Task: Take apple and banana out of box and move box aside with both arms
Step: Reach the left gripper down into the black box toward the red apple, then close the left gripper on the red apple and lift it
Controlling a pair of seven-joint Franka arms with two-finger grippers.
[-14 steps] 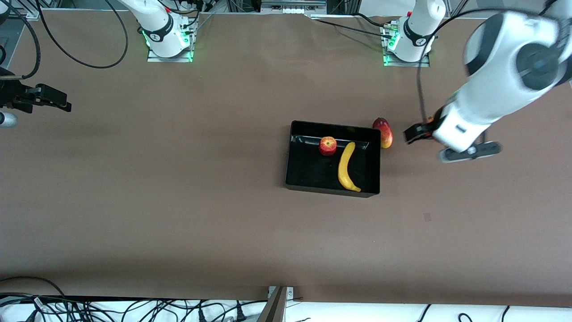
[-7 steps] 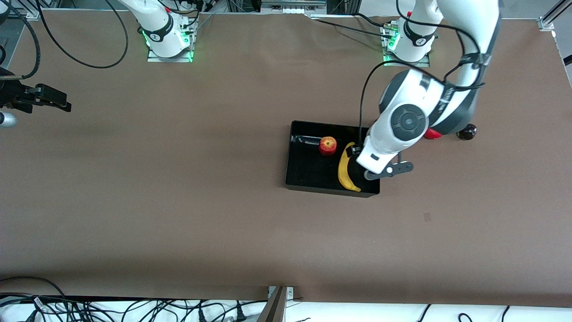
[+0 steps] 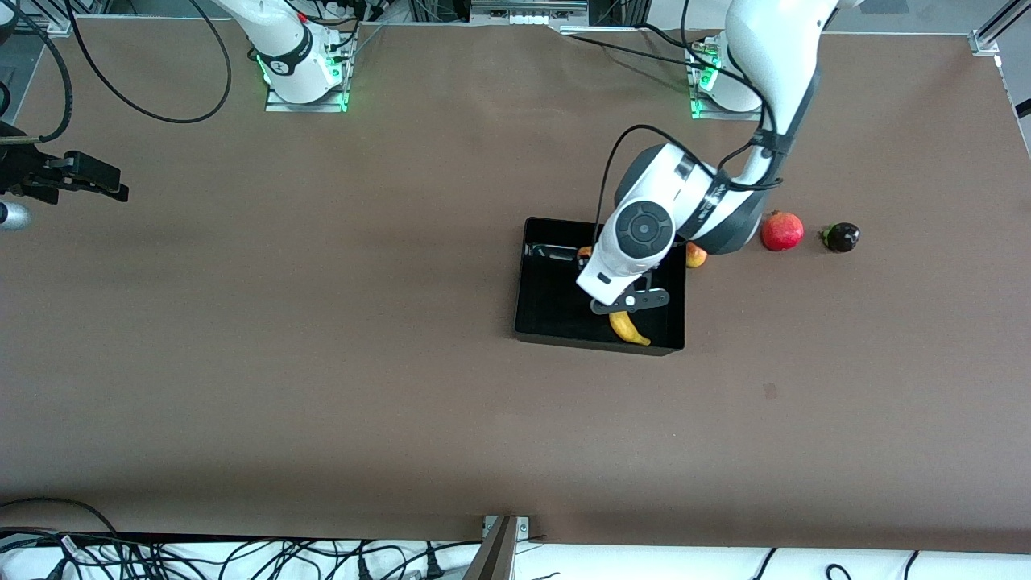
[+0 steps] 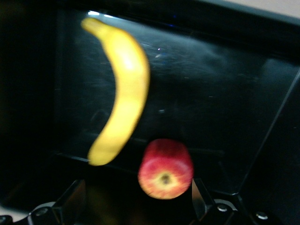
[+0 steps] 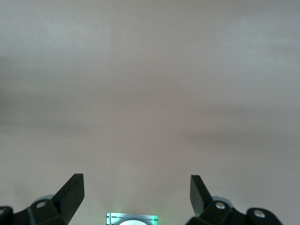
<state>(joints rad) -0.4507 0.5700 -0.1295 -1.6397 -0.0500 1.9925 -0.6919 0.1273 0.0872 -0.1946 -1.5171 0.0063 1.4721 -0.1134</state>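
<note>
Left gripper [image 4: 136,197] spread empty over small round red-yellow apple [image 4: 165,168] beside long curved yellow banana [image 4: 121,89] in shallow glossy black box [image 3: 556,322]; probably firm, smooth, roll-prone, so pinch across widest middle; right gripper [image 5: 136,192] spread, waiting over bare table.

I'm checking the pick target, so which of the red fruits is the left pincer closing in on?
The apple in the black box beside the banana; the open left pincer frames it. The pomegranate lies outside on the table.
</note>
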